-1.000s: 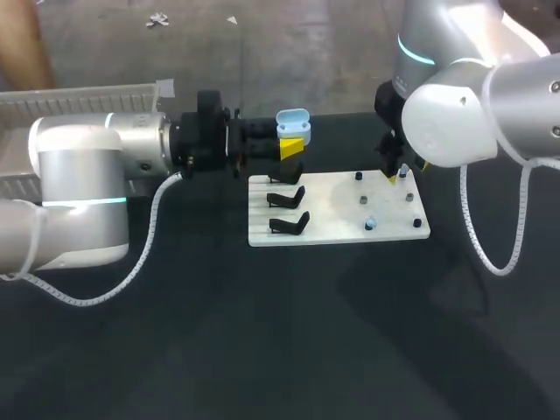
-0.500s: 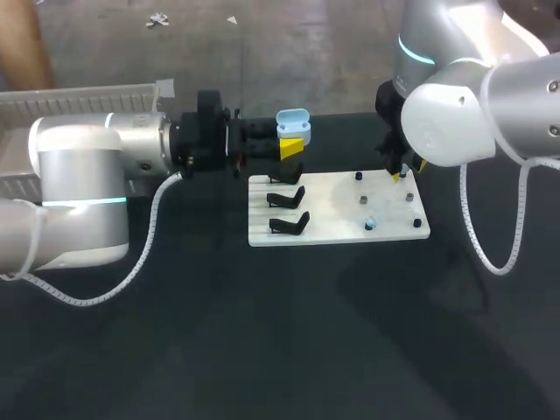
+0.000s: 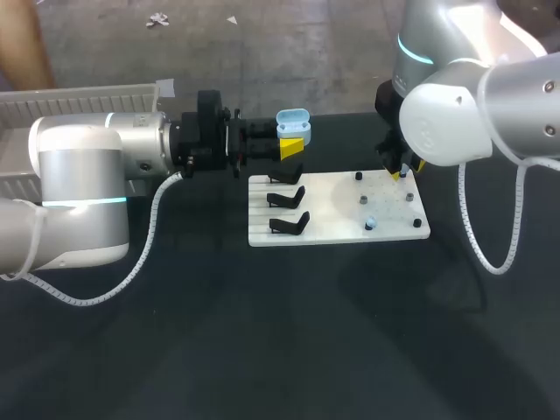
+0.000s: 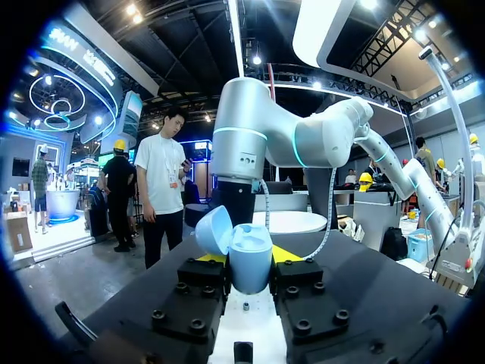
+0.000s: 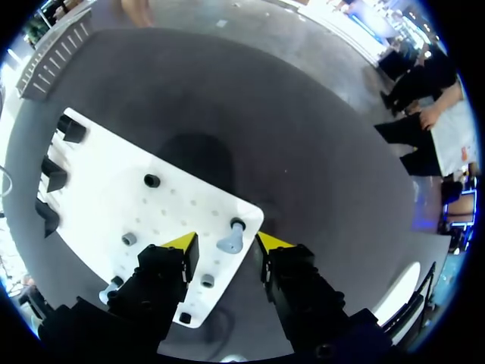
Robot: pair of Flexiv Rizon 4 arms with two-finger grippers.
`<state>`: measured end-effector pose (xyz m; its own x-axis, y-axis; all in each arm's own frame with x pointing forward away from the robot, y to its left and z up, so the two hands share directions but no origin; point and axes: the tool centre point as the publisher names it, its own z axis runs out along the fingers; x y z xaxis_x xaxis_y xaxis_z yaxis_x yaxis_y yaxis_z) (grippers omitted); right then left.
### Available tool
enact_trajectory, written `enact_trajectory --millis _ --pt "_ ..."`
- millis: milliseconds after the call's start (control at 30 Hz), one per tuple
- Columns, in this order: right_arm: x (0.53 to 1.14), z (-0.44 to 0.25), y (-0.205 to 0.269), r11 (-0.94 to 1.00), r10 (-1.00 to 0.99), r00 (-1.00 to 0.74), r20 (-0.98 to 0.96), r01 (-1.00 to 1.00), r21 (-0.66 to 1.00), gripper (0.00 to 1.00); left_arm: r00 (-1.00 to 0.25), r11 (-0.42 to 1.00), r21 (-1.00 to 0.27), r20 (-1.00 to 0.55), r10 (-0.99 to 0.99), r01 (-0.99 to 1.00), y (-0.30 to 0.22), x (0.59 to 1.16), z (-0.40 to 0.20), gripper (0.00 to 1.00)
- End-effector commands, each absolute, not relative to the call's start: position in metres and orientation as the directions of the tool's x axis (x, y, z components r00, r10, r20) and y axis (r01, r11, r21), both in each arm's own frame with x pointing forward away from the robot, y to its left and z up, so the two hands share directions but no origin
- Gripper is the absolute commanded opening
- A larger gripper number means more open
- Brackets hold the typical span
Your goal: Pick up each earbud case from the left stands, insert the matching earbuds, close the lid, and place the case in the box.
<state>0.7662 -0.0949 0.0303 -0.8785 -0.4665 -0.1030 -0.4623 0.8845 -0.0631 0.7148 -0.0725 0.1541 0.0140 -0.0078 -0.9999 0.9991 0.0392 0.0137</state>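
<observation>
- The earbud case (image 4: 250, 262) is smooth, rounded, pale blue plastic. It is clamped from both sides between the black finger blocks of the left gripper (image 3: 293, 147) and held above the table, beside the far end of the board.
- The case stands upright in the fingers, and its domed lid (image 4: 214, 230) is hinged open and tilts off to one side. I cannot tell what is inside the case.
- The board (image 3: 337, 210) is a flat white rectangle on the dark table. Three black angled stands (image 3: 287, 198) line the edge nearest the left arm, and small pegs (image 5: 151, 180) dot the other half.
- A pale blue earbud (image 5: 229, 241) with a bulbous head sits by a dark peg at the board's corner.
- The right gripper (image 5: 228, 243) hangs over that corner with its yellow tips apart. The earbud lies between them with a gap on each side.
- A ribbed white box (image 3: 87, 94) lies behind the left arm, and its inside is hidden.
</observation>
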Motion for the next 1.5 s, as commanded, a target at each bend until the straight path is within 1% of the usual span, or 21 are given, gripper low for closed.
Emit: enact_trajectory --millis 33,200,433,567,600,767,800,833,1200,1500 --pt "0.769 0.029 -0.094 0.886 -0.464 -0.88 -0.099 -0.46 -0.063 0.45 0.016 0.039 0.015 -1.0 -0.01 0.999 -0.073 0.716 0.153 0.0" --pt "0.769 0.029 -0.094 0.889 -0.459 -0.883 -0.098 -0.455 -0.062 0.44 0.016 0.039 0.015 -1.0 -0.01 0.999 -0.073 0.716 0.153 0.0" --pt "0.77 0.029 -0.094 0.889 -0.457 -0.884 -0.094 -0.453 -0.063 0.38 0.016 0.039 0.015 -1.0 -0.01 0.999 -0.073 0.716 0.153 0.0" --pt "0.77 0.028 -0.095 0.89 -0.455 -0.886 -0.093 -0.451 -0.063 0.36 0.016 0.039 0.015 -1.0 -0.01 0.999 -0.073 0.716 0.153 0.0" --pt "0.77 0.028 -0.095 0.891 -0.454 -0.886 -0.092 -0.45 -0.063 0.34 0.016 0.039 0.015 -1.0 -0.01 0.999 -0.073 0.716 0.153 0.0" --pt "0.771 0.025 -0.096 0.892 -0.452 -0.888 -0.083 -0.447 -0.069 0.08 0.016 0.039 0.015 -1.0 -0.01 0.999 -0.073 0.716 0.153 0.0" --pt "0.771 0.025 -0.096 0.892 -0.451 -0.888 -0.083 -0.447 -0.07 0.06 0.016 0.039 0.015 -1.0 -0.01 0.999 -0.073 0.716 0.153 0.0" --pt "0.771 0.025 -0.096 0.892 -0.451 -0.889 -0.082 -0.446 -0.071 0.0 0.016 0.039 0.015 -1.0 -0.01 0.999 -0.073 0.716 0.153 0.0" --pt "0.768 0.033 -0.098 0.895 -0.445 -0.893 -0.071 -0.44 -0.075 0.0 0.016 0.039 0.015 -1.0 -0.01 0.999 -0.073 0.716 0.153 0.0" --pt "0.76 0.082 -0.094 0.894 -0.445 -0.893 -0.068 -0.44 -0.082 0.0 0.016 0.039 0.015 -1.0 -0.01 0.999 -0.073 0.716 0.153 0.0"
